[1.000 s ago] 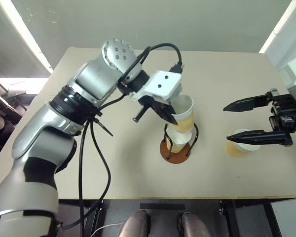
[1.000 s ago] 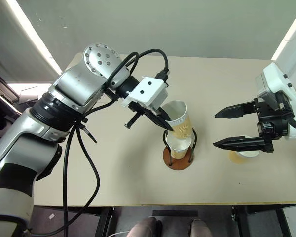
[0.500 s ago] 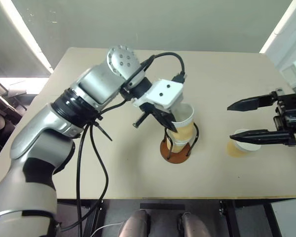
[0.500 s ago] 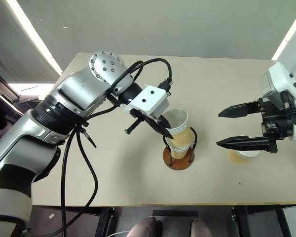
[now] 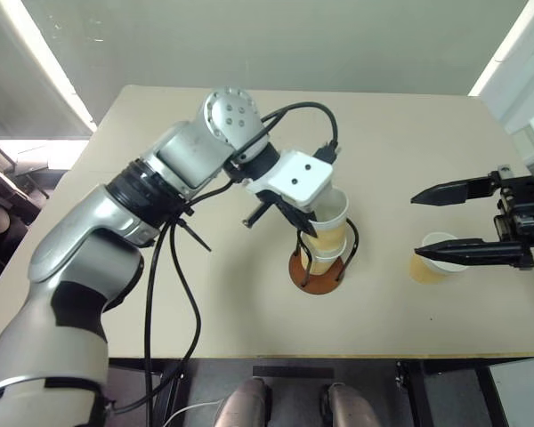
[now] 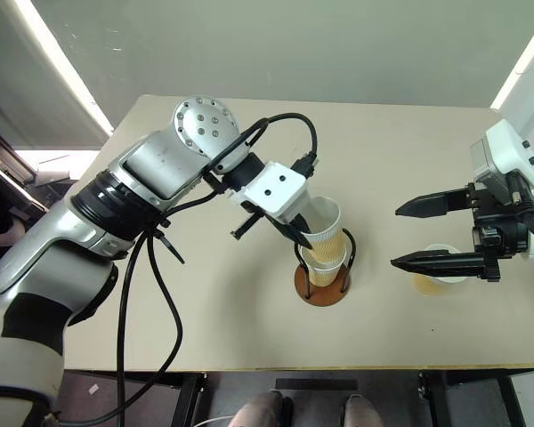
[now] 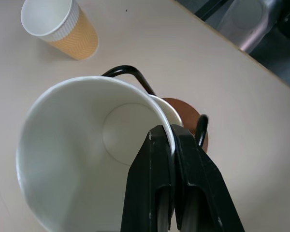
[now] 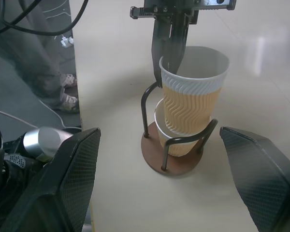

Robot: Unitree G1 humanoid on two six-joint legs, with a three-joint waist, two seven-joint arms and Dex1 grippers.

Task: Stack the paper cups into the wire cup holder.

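The held paper cup is tapered, with a ribbed tan sleeve and a smooth white rim. The left pincer is clamped on that rim, one finger inside and one outside. The cup tilts slightly, mouth up, its foot nested in a second cup seated in the wire cup holder (a round reddish-brown disc with two black wire loops) mid-bench. The right pincer stands wide open, empty, above a third cup standing upright on the bench.

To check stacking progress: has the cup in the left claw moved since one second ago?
Yes. The held cup, pinched at its rim by the left claw, has sunk lower into the wire cup holder.
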